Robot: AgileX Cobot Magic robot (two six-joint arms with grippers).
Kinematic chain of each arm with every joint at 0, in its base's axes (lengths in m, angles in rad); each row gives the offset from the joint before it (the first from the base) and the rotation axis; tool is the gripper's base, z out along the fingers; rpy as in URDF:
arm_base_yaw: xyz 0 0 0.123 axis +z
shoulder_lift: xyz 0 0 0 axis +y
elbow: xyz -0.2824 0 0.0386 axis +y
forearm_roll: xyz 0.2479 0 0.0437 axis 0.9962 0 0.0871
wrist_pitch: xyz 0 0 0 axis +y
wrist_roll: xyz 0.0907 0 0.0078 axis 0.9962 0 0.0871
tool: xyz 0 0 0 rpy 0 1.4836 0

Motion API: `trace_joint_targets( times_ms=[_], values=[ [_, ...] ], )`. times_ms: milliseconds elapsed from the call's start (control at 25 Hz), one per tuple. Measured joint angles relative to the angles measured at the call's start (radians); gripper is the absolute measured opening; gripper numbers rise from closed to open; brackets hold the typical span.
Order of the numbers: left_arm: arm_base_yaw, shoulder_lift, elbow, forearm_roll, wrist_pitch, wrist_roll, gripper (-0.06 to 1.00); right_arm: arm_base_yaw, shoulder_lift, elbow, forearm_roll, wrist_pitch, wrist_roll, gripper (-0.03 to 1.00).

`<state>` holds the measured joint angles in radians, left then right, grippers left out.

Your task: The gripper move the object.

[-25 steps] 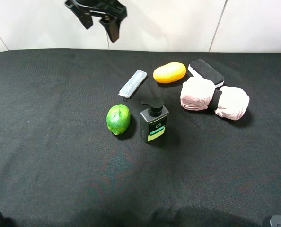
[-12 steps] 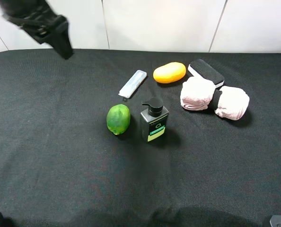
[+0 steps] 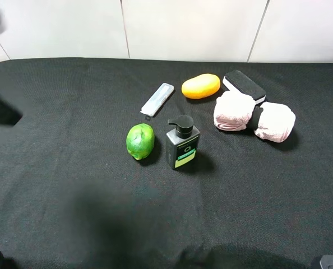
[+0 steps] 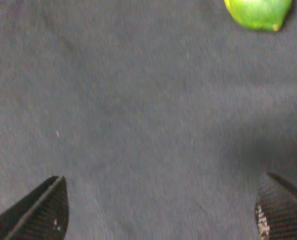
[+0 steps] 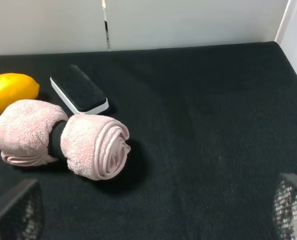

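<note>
The slim white bar (image 3: 157, 99) lies flat and untouched on the black cloth, behind the green lime (image 3: 140, 141). My left gripper (image 4: 158, 215) is open and empty. Its black fingers (image 4: 38, 215) hover over bare cloth, with the lime (image 4: 258, 12) farther off. In the high view the left arm is only a dark blur (image 3: 1, 106) at the left edge, far from the bar. My right gripper (image 5: 153, 210) is open and empty over the cloth, short of the pink towel roll (image 5: 63, 137). The bar does not show in either wrist view.
A black pump bottle (image 3: 182, 144) stands right of the lime. A yellow-orange fruit (image 3: 200, 86), a black-and-white eraser block (image 3: 244, 86) and the pink towel roll (image 3: 254, 116) lie at the back right. A white wall runs behind the table.
The left arm has swung from above the back middle of the table to the far left edge, now motion-blurred. No object has moved.
</note>
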<state>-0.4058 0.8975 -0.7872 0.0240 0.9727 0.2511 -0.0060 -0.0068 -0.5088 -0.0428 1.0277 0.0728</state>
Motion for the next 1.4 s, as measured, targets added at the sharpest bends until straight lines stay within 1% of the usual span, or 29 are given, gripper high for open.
trace_joint_targets(
  times_ms=[160,280,440,640,840,1080,1240,1400],
  values=[
    [0.000,-0.247,0.147,-0.002,0.015,-0.001,0.79,0.000,0.000,0.000,0.000,0.000,0.000,0.69],
    [0.000,-0.431,0.210,-0.002,0.077,-0.020,0.79,0.000,0.000,0.000,0.000,0.000,0.000,0.69],
    [0.000,-0.649,0.252,-0.002,0.153,-0.053,0.79,0.000,0.000,0.000,0.000,0.000,0.000,0.69],
    [0.000,-0.824,0.266,-0.002,0.171,-0.078,0.79,0.000,0.000,0.000,0.000,0.000,0.000,0.69],
    [0.000,-0.871,0.266,-0.003,0.172,-0.176,0.79,0.000,0.000,0.000,0.000,0.000,0.000,0.69],
    [0.000,-0.873,0.266,-0.024,0.165,-0.257,0.79,0.000,0.000,0.000,0.000,0.000,0.000,0.69],
    [0.000,-0.873,0.291,-0.009,0.113,-0.279,0.79,0.000,0.000,0.000,0.000,0.000,0.000,0.69],
    [0.000,-0.873,0.297,-0.001,0.104,-0.279,0.79,0.000,0.000,0.000,0.000,0.000,0.000,0.69]
  ],
)
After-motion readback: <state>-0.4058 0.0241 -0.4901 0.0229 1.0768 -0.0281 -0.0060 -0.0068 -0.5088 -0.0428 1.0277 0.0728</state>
